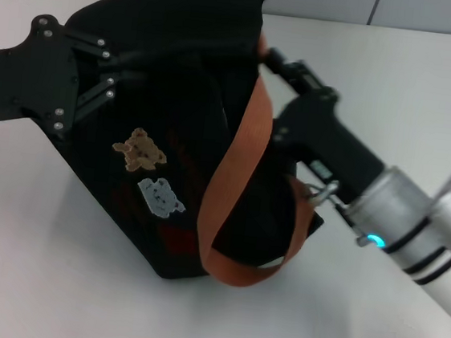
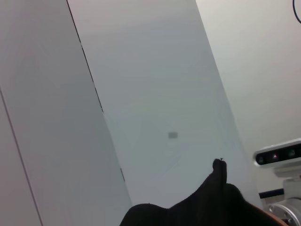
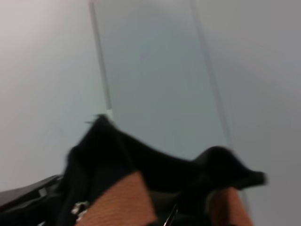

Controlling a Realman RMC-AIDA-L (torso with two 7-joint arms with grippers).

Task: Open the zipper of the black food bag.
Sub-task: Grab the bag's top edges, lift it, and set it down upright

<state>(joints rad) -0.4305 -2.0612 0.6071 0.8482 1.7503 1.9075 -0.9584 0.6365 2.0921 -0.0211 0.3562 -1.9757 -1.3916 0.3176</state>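
Our left jaws (image 1: 121, 73) press into the upper left side of the black food bag (image 1: 173, 131), their linkage splayed against the fabric, and they pinch the cloth. Our right jaws (image 1: 271, 61) reach in from the opposite side at the bag's top right corner, just where a rust-brown strap (image 1: 239, 150) meets the top edge; their tips are sunk into dark fabric, so we cannot tell their opening. The bag sits between the two sets of jaws on the white counter (image 1: 52, 280), tilted, with its patched face toward us: a tan bear patch (image 1: 140, 150) and, just below it, a pale blue-white animal patch (image 1: 160, 197), both below the left jaws. The strap hangs in a long loop down from the right jaws and across the bag's near corner. We cannot make out the zipper along the top in the head view. In the right wrist view, black fabric (image 3: 141, 160) bunches above two strap ends.
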